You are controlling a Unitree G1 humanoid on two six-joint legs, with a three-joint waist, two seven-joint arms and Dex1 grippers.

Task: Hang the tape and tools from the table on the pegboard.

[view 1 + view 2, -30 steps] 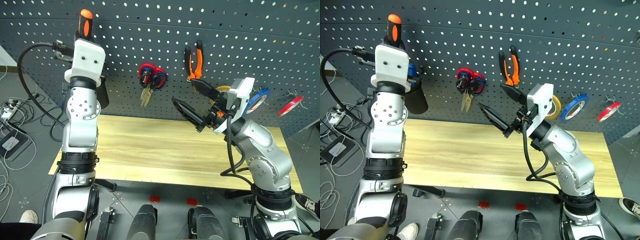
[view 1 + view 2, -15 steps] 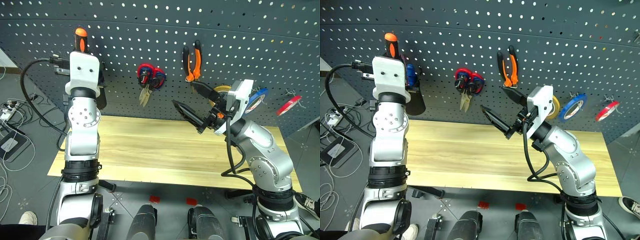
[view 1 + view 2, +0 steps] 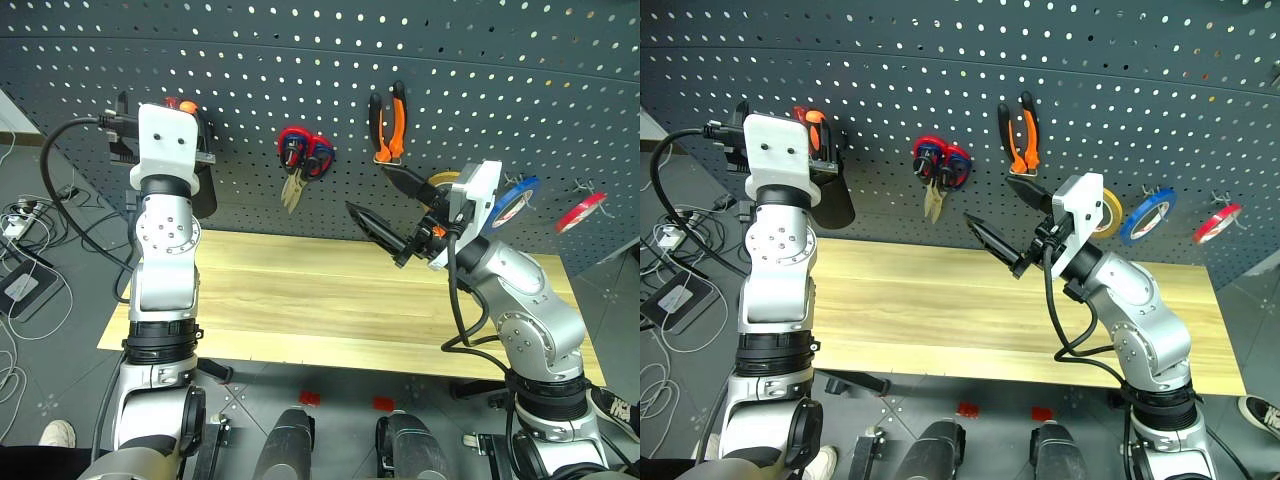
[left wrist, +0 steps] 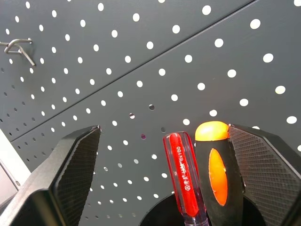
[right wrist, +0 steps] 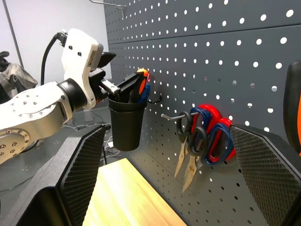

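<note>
Screwdriver with the orange-and-black handle [image 4: 217, 169] stands handle-up in a black cup [image 5: 125, 122] hung on the pegboard [image 3: 330, 90] toward its left edge, beside a red-handled screwdriver [image 4: 183, 174]. The left gripper [image 4: 164, 179] sits at the cup's mouth with its fingers spread wide on either side of both handles; one finger lies close against the orange-capped handle, and contact cannot be judged. Along the board to the right hang red-and-blue-handled scissors [image 3: 304, 155] on a hook, then pliers with orange-and-black handles [image 3: 386, 122], then the tan-yellow tape roll [image 3: 1108, 210], a thin blue roll [image 3: 1146, 215] and a thin red roll [image 3: 1217, 222] near the right edge. The right gripper [image 3: 392, 212] is raised above the far right part of the pale wooden table [image 3: 300, 300], its fingers open and holding nothing, pointing toward the pegboard.
</note>
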